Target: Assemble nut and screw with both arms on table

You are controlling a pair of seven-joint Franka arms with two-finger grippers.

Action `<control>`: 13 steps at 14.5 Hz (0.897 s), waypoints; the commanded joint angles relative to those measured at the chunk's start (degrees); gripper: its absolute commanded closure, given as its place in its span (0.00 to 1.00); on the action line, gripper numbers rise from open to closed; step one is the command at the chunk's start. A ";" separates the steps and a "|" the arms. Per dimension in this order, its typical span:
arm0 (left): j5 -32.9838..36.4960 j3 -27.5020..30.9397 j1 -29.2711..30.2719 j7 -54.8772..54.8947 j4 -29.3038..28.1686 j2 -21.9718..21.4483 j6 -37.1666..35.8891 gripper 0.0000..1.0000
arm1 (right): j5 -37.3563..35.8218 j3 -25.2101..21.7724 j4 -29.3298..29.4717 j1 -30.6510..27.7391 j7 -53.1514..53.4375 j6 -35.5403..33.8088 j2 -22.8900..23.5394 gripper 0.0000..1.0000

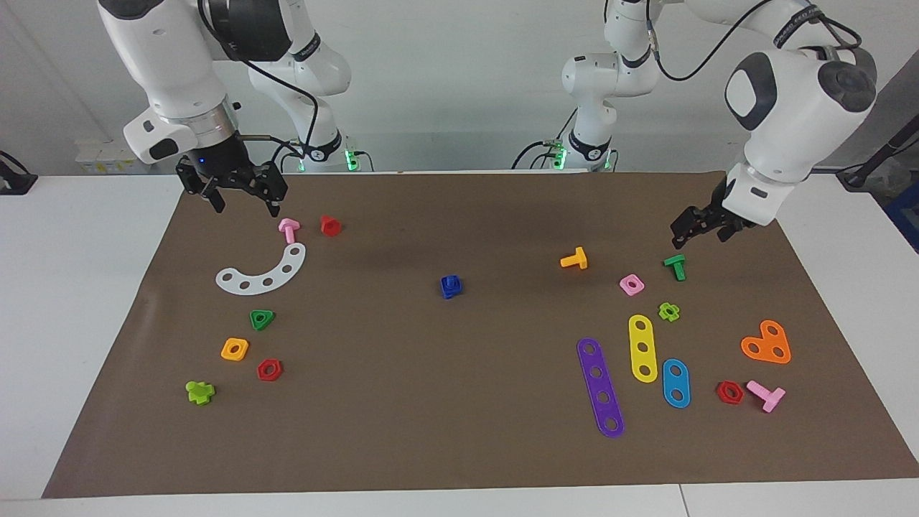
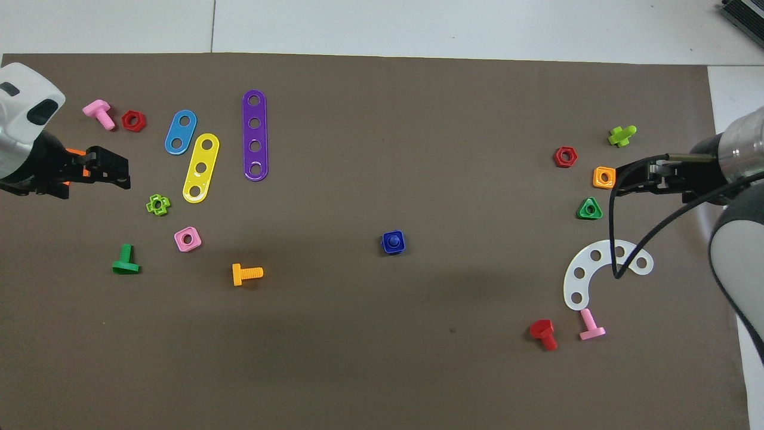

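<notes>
At mid-table the nut [image 1: 451, 286] sits threaded on the screw [image 2: 393, 240], well apart from both open, empty grippers: left gripper [image 1: 700, 226], right gripper [image 1: 240, 194].

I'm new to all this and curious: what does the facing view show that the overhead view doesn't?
Only the facing view shows both arms' bases and the left end effector hanging clear above the green bolt. Only the overhead view shows the screw's tip inside the nut. Both show the blue assembly alone at mid-mat, the right end effector waiting, and the coloured parts at each end.
</notes>
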 commanded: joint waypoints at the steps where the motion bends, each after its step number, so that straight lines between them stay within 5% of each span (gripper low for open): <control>1: 2.66 -0.31 -0.78 -0.52 -1.52 -3.89 -1.63 0.00 | 1.16 0.43 -1.58 -0.72 0.43 0.88 -1.29 0.00; 5: 4.15 -0.66 -1.57 -0.17 3.32 -2.84 -6.45 0.00 | 1.16 0.43 -1.58 -0.72 0.43 0.88 -1.29 0.00; 13: 4.25 -1.37 -1.40 0.18 2.72 -3.10 -4.62 0.00 | 1.16 0.43 -1.58 -0.72 0.43 0.88 -1.29 0.00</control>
